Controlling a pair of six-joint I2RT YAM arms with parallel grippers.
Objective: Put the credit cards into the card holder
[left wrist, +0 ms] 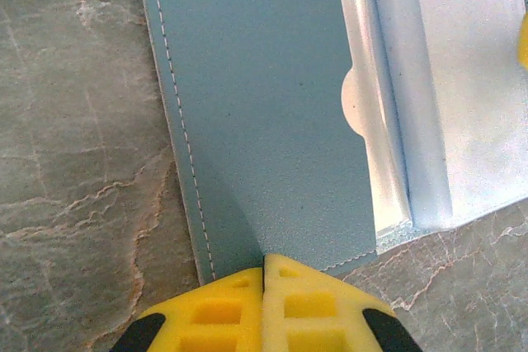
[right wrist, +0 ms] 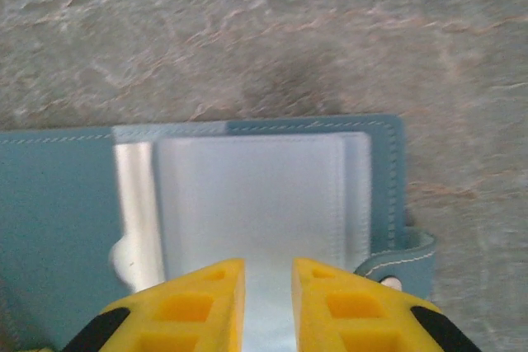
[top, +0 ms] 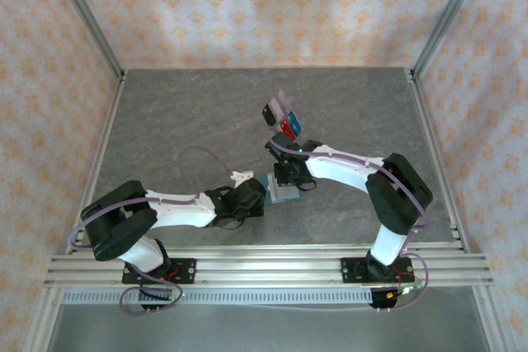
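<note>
Left claw (left wrist: 264,263): pressed together on the near cover edge of the card holder (left wrist: 264,121), bottom of my left wrist view.
Right claw (right wrist: 268,274): slightly spread over the clear inner pocket (right wrist: 247,195), gripping nothing I can see.
Credit cards (top: 283,118): well beyond the holder, upper centre from above.
Risk: a shallow pinch could let the cover slip and fold shut, I judge.
Hidden: both wrists cover most of the holder from above; I cannot count the cards.

Left hand (left wrist: 264,307) closed tight, right hand (right wrist: 269,302) slightly parted, both arms bent inward
</note>
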